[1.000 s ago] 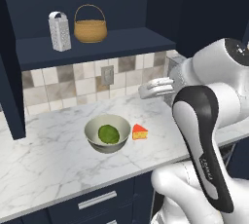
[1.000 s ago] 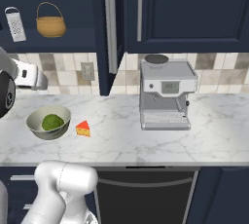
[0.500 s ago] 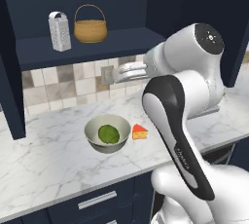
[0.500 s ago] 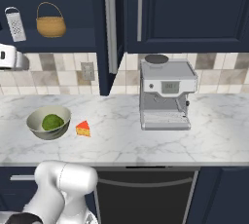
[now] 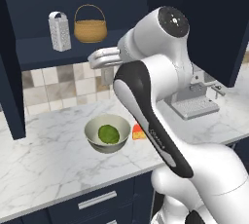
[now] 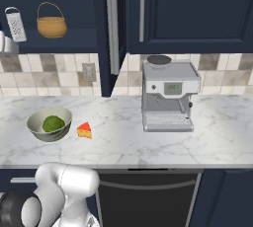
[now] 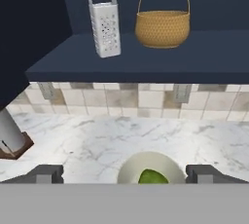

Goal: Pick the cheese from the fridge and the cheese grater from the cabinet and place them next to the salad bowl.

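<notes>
White arm: has swung left and up since earlier; gripper [image 7: 124,173] spread wide, empty.
Salad bowl [image 5: 107,133]: on counter, cheese [image 5: 138,132] just beside.
Cheese grater [image 7: 105,24]: upright on cabinet [image 7: 146,62] shelf, near woven basket [image 7: 162,23].

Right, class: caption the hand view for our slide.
Open claw faces the grey metal box grater and woven basket on the navy shelf.

cheese grater [image 5: 59,31] left of basket [image 5: 90,25] on cabinet shelf [image 5: 68,48], cheese [image 6: 84,131] right of (not quite touching) salad bowl [image 6: 49,124]
</notes>
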Controlling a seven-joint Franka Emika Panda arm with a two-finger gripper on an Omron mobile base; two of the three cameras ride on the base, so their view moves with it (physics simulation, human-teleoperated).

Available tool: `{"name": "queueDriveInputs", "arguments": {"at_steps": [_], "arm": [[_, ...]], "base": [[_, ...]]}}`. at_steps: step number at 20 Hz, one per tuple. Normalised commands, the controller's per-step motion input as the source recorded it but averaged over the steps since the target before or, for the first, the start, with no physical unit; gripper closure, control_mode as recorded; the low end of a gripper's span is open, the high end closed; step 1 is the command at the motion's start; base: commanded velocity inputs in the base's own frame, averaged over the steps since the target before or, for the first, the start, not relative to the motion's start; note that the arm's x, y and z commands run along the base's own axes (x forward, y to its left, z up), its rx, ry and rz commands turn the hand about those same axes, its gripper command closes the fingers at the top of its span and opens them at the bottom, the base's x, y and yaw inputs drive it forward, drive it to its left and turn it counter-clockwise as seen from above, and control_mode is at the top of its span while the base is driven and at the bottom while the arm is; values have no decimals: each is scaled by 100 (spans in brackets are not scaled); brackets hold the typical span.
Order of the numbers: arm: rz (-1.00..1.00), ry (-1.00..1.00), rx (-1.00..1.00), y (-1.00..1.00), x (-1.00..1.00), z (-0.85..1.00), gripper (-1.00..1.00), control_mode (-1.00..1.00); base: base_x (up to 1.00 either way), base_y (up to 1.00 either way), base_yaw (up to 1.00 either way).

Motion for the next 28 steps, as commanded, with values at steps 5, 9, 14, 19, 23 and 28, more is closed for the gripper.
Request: {"name": "queueDriveInputs", "arguments": {"at_steps": [5, 9, 14, 19, 23, 28], "arm": [[3, -9, 5, 21, 64, 1, -100, -100], [12, -1, 3, 15, 14, 23, -100, -100], [17, 8, -2, 32, 0, 10, -100, -100], [3, 13, -12, 37, 10, 5, -100, -100], [-2, -1, -3, 5, 39, 0, -100, -100], [-3, 0, 0, 0, 40, 0, -100, -100]], "base": [[0, 0, 0], [0, 0, 0], [0, 0, 0], [0, 0, 0], [0, 0, 0], [0, 0, 0]]}}
